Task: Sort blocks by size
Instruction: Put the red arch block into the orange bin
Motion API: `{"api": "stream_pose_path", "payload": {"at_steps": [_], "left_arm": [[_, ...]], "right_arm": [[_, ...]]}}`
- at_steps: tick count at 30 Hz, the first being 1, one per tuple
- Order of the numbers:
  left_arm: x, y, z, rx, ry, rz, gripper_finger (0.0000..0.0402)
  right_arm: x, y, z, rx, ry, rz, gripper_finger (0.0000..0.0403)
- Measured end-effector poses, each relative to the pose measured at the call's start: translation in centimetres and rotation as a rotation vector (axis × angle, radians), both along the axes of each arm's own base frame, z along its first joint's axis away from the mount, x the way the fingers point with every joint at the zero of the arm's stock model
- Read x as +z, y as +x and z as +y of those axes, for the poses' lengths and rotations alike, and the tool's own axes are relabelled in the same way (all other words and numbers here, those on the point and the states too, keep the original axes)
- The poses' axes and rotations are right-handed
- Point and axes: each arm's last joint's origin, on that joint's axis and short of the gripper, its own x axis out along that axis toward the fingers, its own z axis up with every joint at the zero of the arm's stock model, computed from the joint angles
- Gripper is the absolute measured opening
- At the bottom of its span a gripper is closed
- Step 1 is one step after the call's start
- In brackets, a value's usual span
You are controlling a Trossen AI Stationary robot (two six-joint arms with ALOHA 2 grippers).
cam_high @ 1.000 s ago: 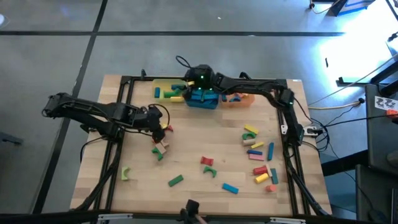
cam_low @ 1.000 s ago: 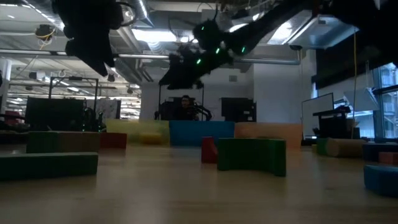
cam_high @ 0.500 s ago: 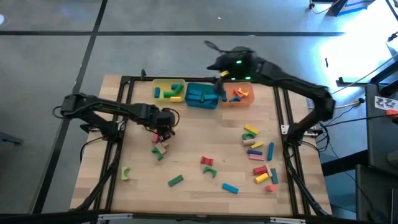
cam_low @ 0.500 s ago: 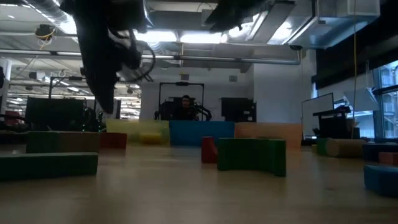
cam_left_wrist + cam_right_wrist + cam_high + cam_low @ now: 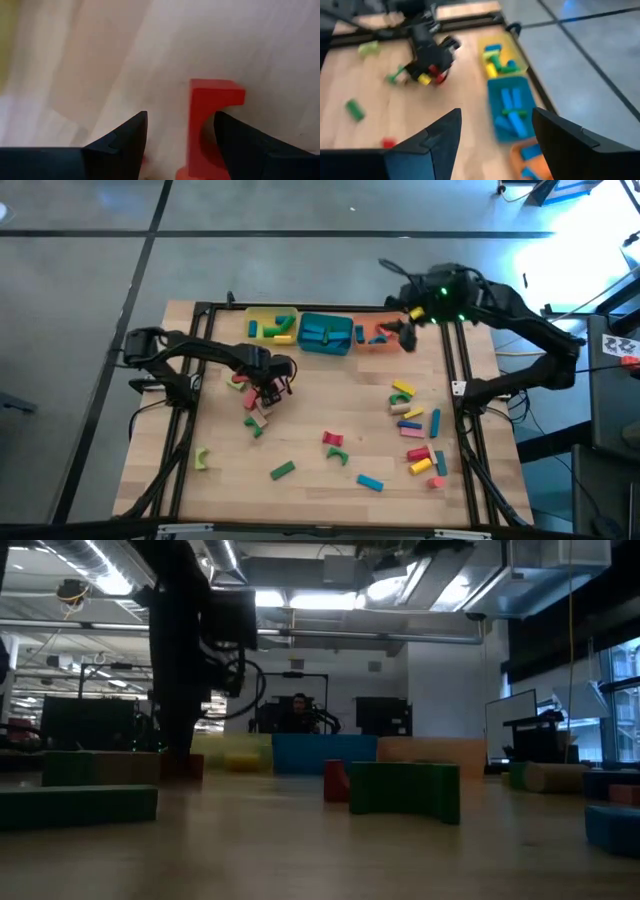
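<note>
Left pincer [image 5: 180, 145], spread, straddles a red arch [image 5: 212, 125] on the desk [image 5: 320, 405]: pickup step. Next, close and lift. Right pincer [image 5: 495, 135], spread and empty, hovers near the trays [image 5: 325, 335].

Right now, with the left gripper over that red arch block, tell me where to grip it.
Grip the red arch block across its straight back and notched face, coming straight down from above. It lies flat on the table, and the open left gripper already has one finger on each side.

Right gripper [image 5: 408, 337] swung from teal tray [image 5: 325, 335] past orange tray [image 5: 381, 337], left gripper [image 5: 270, 388] lowered over red arch [image 5: 210, 127]
</note>
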Motion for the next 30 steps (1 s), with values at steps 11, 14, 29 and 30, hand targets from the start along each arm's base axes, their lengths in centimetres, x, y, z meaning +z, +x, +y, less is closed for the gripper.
{"api": "stream_pose_path", "payload": {"at_steps": [11,14,29,30], "left_arm": [[-1.4,1.2,0.6,-0.027,-0.067,-0.039,0.0071],[-0.6,2.2,0.8,-0.028,-0.050,-0.118,0.0024],[7.1,9.4,3.7,-0.145,0.000,-0.897,0.0024],[7.6,9.7,4.1,-0.150,0.026,-0.959,0.0024]], "right_arm": [[-0.9,-2.4,6.2,-0.008,0.033,0.198,0.0243],[-1.5,-3.2,7.5,-0.063,0.032,0.270,0.0243],[-10.9,-3.2,12.9,-0.092,0.028,0.561,0.0243],[-11.7,-3.3,13.0,-0.099,0.024,0.583,0.0243]]}}
